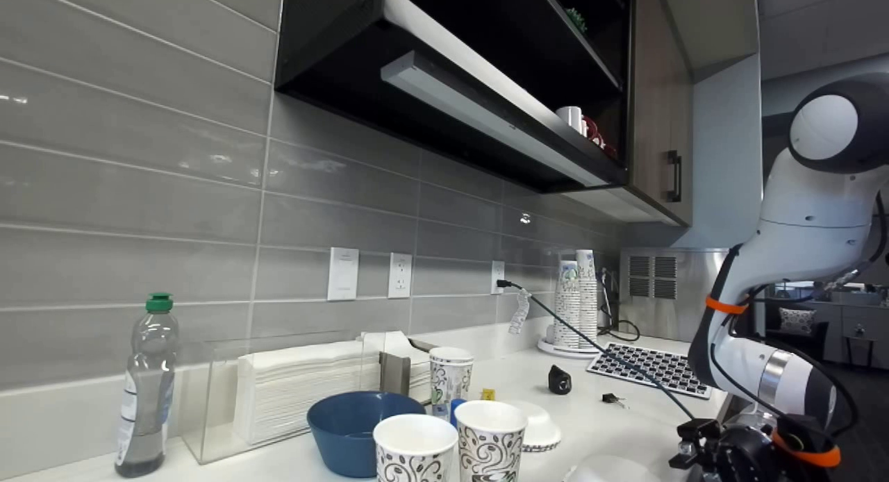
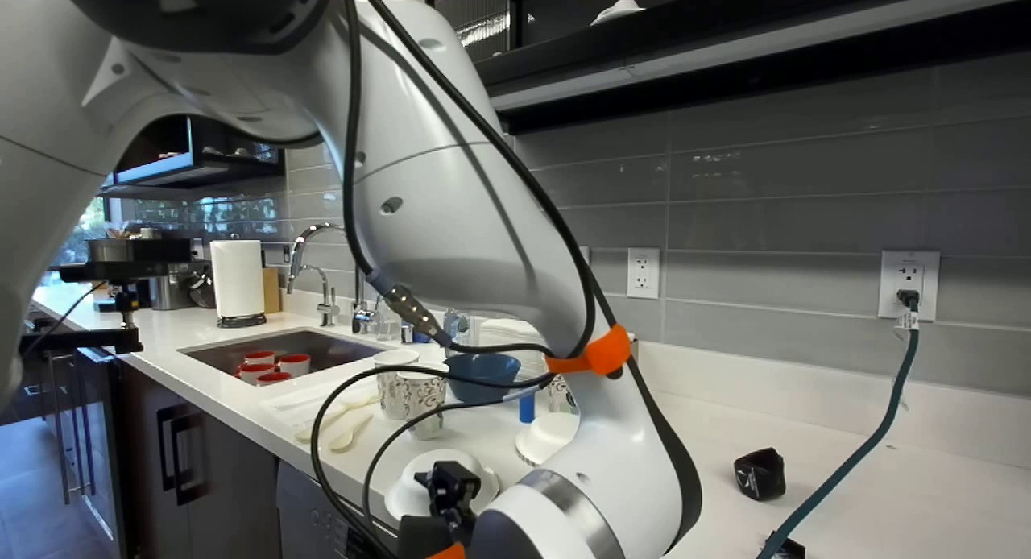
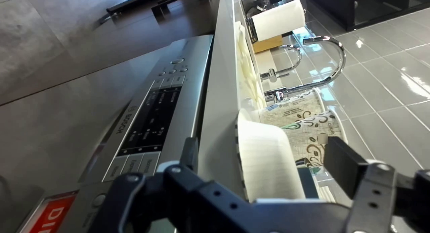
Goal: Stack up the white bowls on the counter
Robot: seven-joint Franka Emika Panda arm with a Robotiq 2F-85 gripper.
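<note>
A white bowl (image 3: 268, 155) stands upside down on the counter (image 3: 220, 102) near its front edge. It also shows in both exterior views (image 1: 611, 470) (image 2: 435, 469), partly cut off or covered. Another white bowl (image 1: 538, 426) lies upside down farther back and also shows in the other picture of the scene (image 2: 544, 436), partly behind my arm. My gripper (image 3: 267, 159) is open and level, low at the counter's front edge. In the wrist view the near bowl appears between the spread fingers, with nothing gripped. The gripper also shows in both exterior views (image 1: 686, 444) (image 2: 448, 494).
Two patterned paper cups (image 1: 489, 444) and a dark-blue bowl (image 1: 354, 433) stand behind the bowls. A napkin holder (image 1: 305, 392) is at the wall. A black object (image 2: 759, 474) and a cable (image 2: 870, 438) lie right. Pale spoons (image 2: 348, 430) lie near the sink (image 2: 330, 345).
</note>
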